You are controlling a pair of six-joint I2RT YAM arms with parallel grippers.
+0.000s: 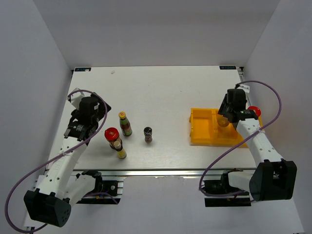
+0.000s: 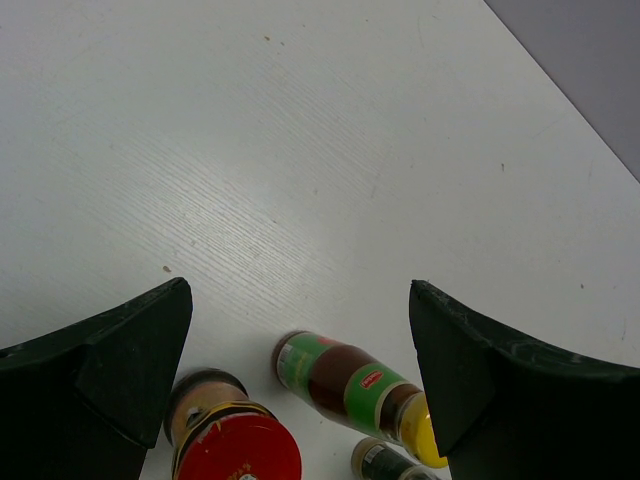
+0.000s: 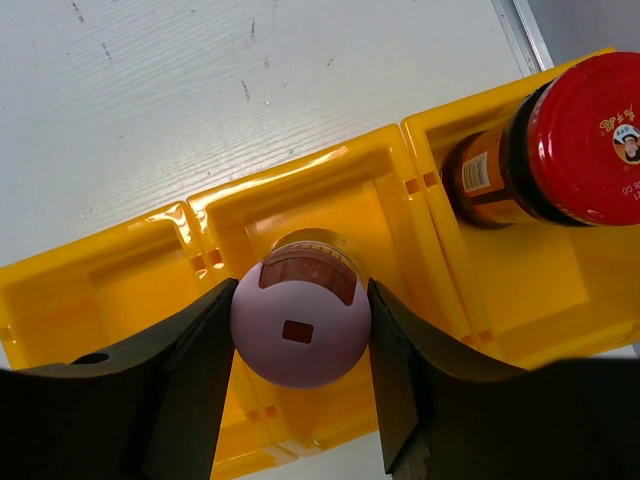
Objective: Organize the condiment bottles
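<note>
the right gripper [image 3: 300, 288] was pinching the pink-capped bottle [image 3: 300, 335] by its cap, one finger on each side, in the middle compartment of the yellow tray [image 3: 330, 175]; whether the bottle's base touched the tray floor could not be told. a red-capped jar [image 3: 560, 140] sat in the next compartment, the one toward the table's right edge. the left gripper [image 2: 298, 300] hung with its fingers [image 2: 120, 360] spread wide, holding nothing, above the white table [image 2: 300, 150]. the other four bottles stood on the left half of the table, well apart from the tray: a second red-capped jar [image 1: 113, 136], a yellow-capped bottle [image 1: 121, 154] touching or just beside it on the near side, a green-labelled bottle [image 1: 125, 124] with a yellow cap a little farther back, and a small black-capped bottle [image 1: 148, 135] off to their right. the left gripper was just to the left of this group.
</note>
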